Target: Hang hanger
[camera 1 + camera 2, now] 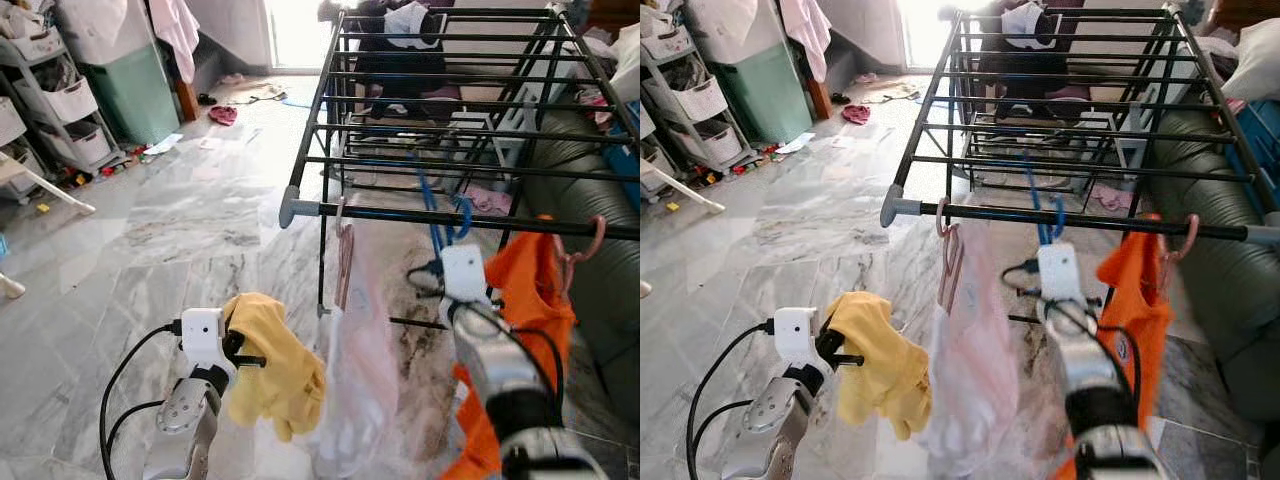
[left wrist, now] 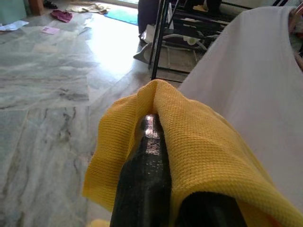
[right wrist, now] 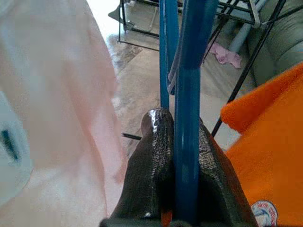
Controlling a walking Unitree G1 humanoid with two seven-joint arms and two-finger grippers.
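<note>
A black drying rack [image 1: 450, 110] stands ahead, its front rail [image 1: 480, 220] at chest height. My right gripper [image 3: 182, 142] is shut on a blue hanger [image 1: 440, 215], whose hook lies over the front rail. My left gripper [image 1: 250, 355] sits lower left of the rail, shut on a yellow cloth [image 1: 275, 375] that drapes over its fingers [image 2: 147, 161]. A pink hanger [image 1: 343, 250] with a pale pink garment [image 1: 365, 370] hangs between the two grippers. An orange shirt [image 1: 530, 290] on a pink hanger [image 1: 580, 250] hangs to the right.
A dark green sofa [image 1: 595, 200] runs along the right. Grey shelves with white baskets [image 1: 55, 110] and a green bin [image 1: 135, 90] stand at the far left. Small items lie scattered on the marble floor [image 1: 150, 230]. Dark clothes [image 1: 400, 50] hang at the rack's far end.
</note>
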